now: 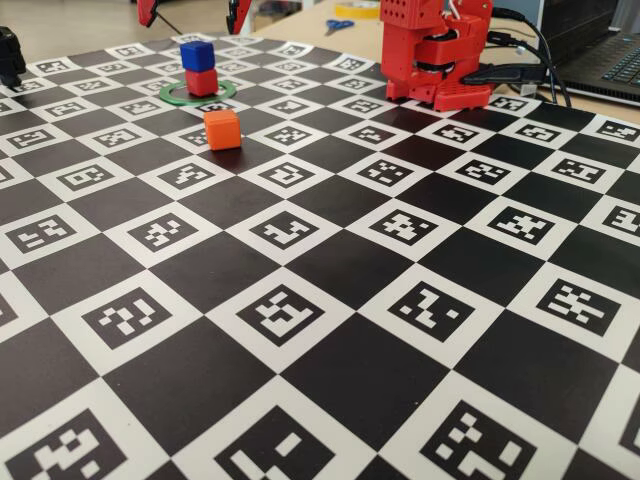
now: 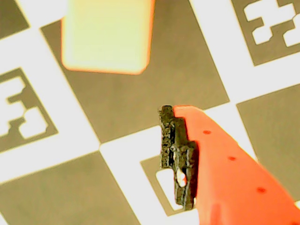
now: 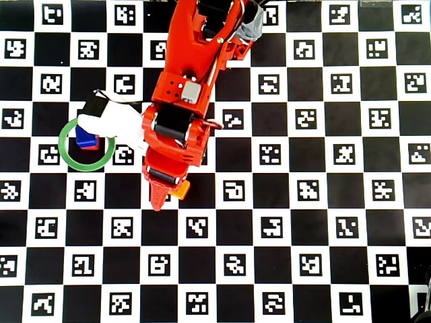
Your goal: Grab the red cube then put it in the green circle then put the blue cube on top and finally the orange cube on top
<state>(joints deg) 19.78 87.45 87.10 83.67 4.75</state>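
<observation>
Blue cube [image 1: 197, 55] stacked on red cube [image 1: 201, 82] inside green circle [image 1: 197, 94]. Orange cube [image 1: 222, 129] just outside the ring, under the claw [image 3: 167, 192]; jaw spread indeterminable. Counter [image 1: 330, 330] clear nearby.

Lighting's bright and even in the fixed and overhead views, with barely any shadow around the orange cube [image 1: 222, 128]. In the wrist view that cube [image 2: 108, 35] is blown out to pale yellow (overexposed) and everything's soft.
</observation>
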